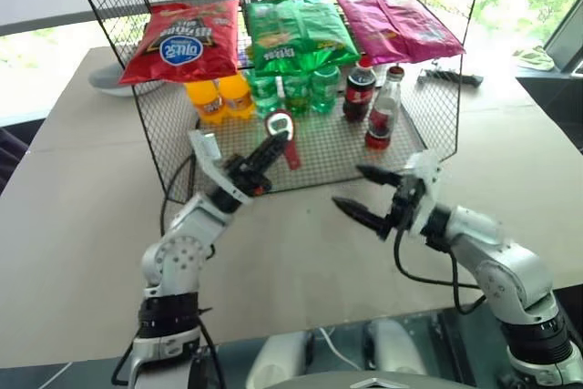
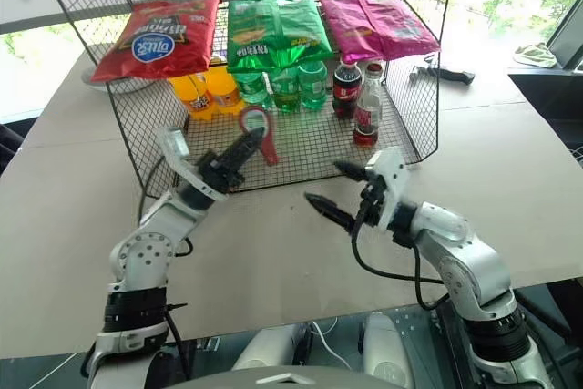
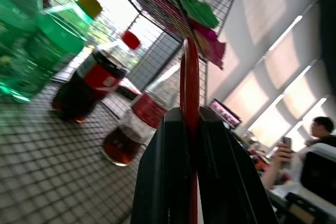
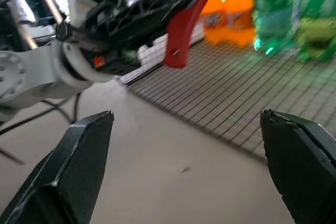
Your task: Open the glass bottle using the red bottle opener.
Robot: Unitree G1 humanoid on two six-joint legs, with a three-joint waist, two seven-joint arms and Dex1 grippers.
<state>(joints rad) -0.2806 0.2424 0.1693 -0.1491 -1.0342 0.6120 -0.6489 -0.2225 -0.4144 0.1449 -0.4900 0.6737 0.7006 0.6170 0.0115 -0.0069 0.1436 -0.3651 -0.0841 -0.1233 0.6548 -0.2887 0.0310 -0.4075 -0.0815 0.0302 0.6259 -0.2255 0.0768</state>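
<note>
My left gripper [image 1: 272, 146] is shut on the red bottle opener [image 1: 283, 130], whose looped head sticks up past the fingertips over the front of the wire shelf. The glass bottle [image 1: 382, 114] stands upright on the shelf floor at the right, apart from the opener. In the left wrist view the opener [image 3: 189, 74] rises edge-on between the black fingers [image 3: 167, 171], with the glass bottle [image 3: 137, 125] beyond it. My right gripper [image 1: 349, 187] is open and empty above the table, in front of the shelf and to the right of the left gripper. The right wrist view shows its wide-spread fingers [image 4: 79, 156] and the held opener [image 4: 184, 27].
A black wire shelf [image 1: 428, 125] holds a fatter cola bottle [image 1: 359, 90] next to the glass one, green bottles [image 1: 296, 90] and orange bottles [image 1: 219, 97]. Chip bags [image 1: 182, 41] lie on its top. A dark tool [image 1: 451, 76] lies on the table at the back right. A person [image 3: 310, 145] sits far off.
</note>
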